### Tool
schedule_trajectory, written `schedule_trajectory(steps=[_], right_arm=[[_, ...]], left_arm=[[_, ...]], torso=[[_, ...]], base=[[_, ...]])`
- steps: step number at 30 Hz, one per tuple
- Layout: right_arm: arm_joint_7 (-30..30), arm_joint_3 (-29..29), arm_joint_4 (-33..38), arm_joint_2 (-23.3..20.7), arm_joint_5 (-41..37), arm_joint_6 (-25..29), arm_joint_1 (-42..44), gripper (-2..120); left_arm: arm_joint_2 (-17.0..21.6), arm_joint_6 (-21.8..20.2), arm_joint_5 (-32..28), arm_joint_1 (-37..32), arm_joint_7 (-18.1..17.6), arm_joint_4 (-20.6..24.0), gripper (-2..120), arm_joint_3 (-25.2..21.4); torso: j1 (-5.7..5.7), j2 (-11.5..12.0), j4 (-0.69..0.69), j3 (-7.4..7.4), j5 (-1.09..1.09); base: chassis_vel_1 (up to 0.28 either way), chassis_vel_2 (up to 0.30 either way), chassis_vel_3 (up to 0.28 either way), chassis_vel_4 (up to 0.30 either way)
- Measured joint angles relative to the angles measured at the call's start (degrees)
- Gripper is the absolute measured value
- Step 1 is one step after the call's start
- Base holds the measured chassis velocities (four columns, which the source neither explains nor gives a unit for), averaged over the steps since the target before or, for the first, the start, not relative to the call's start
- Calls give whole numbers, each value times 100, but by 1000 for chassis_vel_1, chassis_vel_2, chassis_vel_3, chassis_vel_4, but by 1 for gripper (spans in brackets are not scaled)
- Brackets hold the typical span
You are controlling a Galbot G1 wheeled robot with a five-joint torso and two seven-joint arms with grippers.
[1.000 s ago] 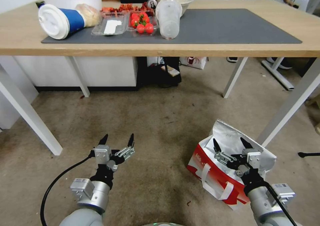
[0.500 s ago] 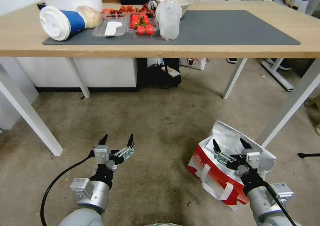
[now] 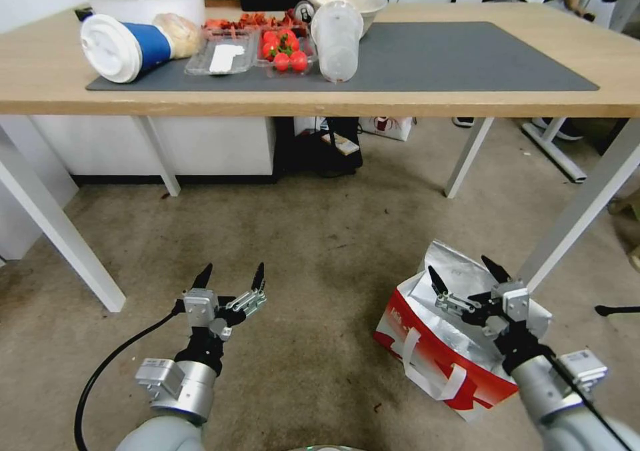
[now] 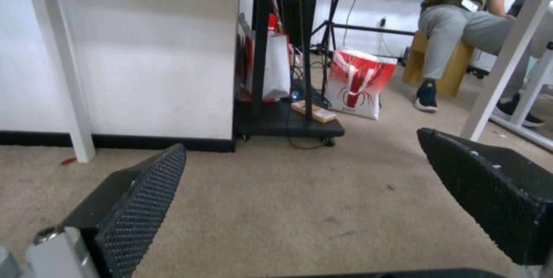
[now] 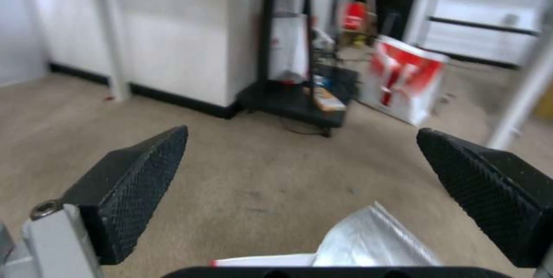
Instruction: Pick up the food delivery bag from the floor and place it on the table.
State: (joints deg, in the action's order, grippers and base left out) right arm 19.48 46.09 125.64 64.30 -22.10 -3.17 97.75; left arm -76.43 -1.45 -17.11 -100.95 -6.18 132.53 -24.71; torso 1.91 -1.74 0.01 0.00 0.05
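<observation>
Bag (image 3: 440, 351) is left on the floor (image 3: 320, 238) under the right gripper (image 3: 461, 277), fingers spread wide and empty for grabbing, while the left gripper (image 3: 230, 274) is held open nearby.

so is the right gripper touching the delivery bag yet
Cannot tell. In the head view the open right gripper overlaps the food delivery bag; in the right wrist view its foil edge sits low between the fingers, neither contact nor gap plain.
</observation>
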Motion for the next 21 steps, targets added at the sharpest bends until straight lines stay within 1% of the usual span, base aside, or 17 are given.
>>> schedule_trajectory(steps=[2, 3, 4, 6, 7, 10, 11, 12, 14, 15, 16, 19, 21], right_arm=[[430, 109, -486, -614, -333, 89, -330, 100], [430, 109, -486, -614, -333, 89, -330, 100], [734, 157, -758, -941, -503, 57, -525, 100], [1177, 208, -1131, -1346, -634, 5, -789, 100], [1177, 208, -1131, -1346, -634, 5, -789, 100], [1659, 174, -1858, -1988, -719, 12, -1231, 100], [1659, 174, -1858, -1988, -719, 12, -1231, 100], [1841, 125, -2238, -2195, -747, 61, -1387, 100], [2154, 78, -2698, -2405, -650, 135, -1567, 100], [2154, 78, -2698, -2405, -650, 135, -1567, 100], [2358, 74, -2944, -2514, -549, 175, -1627, 100], [2703, 146, -3290, -2671, -395, 201, -1605, 100], [2794, 164, -3379, -2704, -381, 201, -1586, 100]], left_arm=[[11, 6, 0, -9, -5, 26, 100, -5], [11, 6, 0, -9, -5, 26, 100, -5], [13, 8, -1, -15, -8, 37, 100, -7], [13, 8, -2, -22, -24, 57, 100, -8], [13, 8, -2, -22, -24, 57, 100, -8], [8, 7, -2, -46, -140, 121, 100, 8], [8, 7, -2, -46, -140, 121, 100, 8], [2, 6, 0, -57, -151, 138, 100, 17], [-15, 6, 14, -59, -154, 139, 100, 28], [-15, 6, 14, -59, -154, 139, 100, 28], [-27, 6, 24, -59, -154, 139, 100, 41], [-62, 5, 45, -59, -143, 136, 100, 59], [-70, 5, 50, -58, -141, 129, 100, 62]], torso=[[0, -2, 0, 0, -2], [0, -2, 0, 0, -2], [1, -3, 0, 0, -2], [1, -4, 1, 0, -3], [1, -4, 1, 0, -3], [1, -6, 0, 0, -3], [1, -6, 0, 0, -3], [1, -7, 1, 0, -5], [1, -7, 0, 1, -2], [1, -7, 0, 1, -2], [1, -7, -1, 0, -4], [1, -9, -2, 0, -4], [1, -10, -2, 0, -6]], base=[[0, 0, 0, 0], [0, 0, 0, 0], [0, 0, 0, 0], [0, 0, 0, 0], [0, 0, 0, 0], [0, 0, 0, 0], [0, 0, 0, 0], [0, 0, 0, 0], [0, 0, 0, 0], [0, 0, 0, 0], [0, 0, 0, 0], [0, 0, 0, 0], [0, 0, 0, 0]])
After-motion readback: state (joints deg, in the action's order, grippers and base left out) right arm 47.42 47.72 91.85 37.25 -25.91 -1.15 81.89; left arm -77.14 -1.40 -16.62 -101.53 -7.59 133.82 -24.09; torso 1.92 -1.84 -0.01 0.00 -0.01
